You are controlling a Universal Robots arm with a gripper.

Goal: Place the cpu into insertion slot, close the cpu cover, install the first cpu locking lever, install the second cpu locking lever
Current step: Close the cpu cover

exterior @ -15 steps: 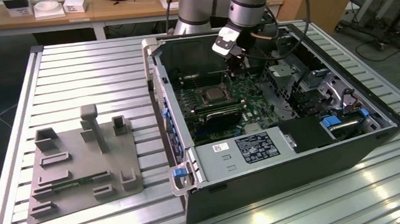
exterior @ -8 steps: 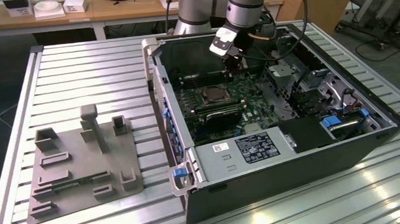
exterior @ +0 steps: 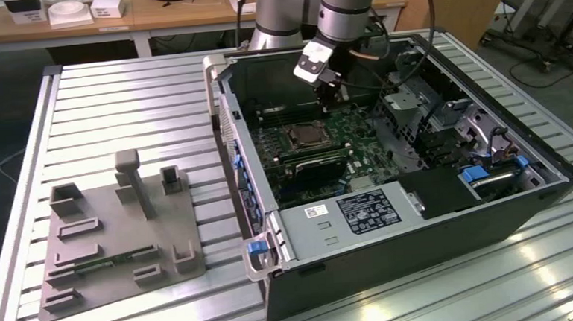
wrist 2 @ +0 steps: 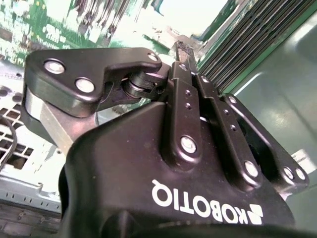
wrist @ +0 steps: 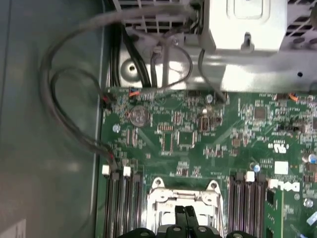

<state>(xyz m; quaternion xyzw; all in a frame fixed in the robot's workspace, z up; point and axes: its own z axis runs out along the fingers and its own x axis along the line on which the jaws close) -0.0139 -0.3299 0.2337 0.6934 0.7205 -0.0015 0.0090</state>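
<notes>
An open computer case (exterior: pixel 528 205) lies on a slatted metal table. On its green board, the insertion slot (exterior: pixel 305 135) is a square socket with a silvery rim and a dark centre. My gripper (exterior: pixel 334 104) hangs inside the case just above the slot's far edge. In both wrist views the fingers (wrist 2: pixel 185 94) are pressed together with nothing between them. In the first wrist view the gripper (wrist: pixel 184 212) sits over the slot's silvery frame, the cpu cover (wrist: pixel 163 198), which seems to lie flat. The fingers hide the slot's centre, so I cannot make out the cpu.
Black memory slots (wrist: pixel 121 208) flank the socket on both sides. Grey cables (wrist: pixel 69 119) loop along the case wall, and a metal drive cage (wrist: pixel 247 34) stands beyond the board. A labelled grey power-supply box (exterior: pixel 355 212) fills the case's near end. A grey fixture plate (exterior: pixel 117 230) lies on the exterior view's left.
</notes>
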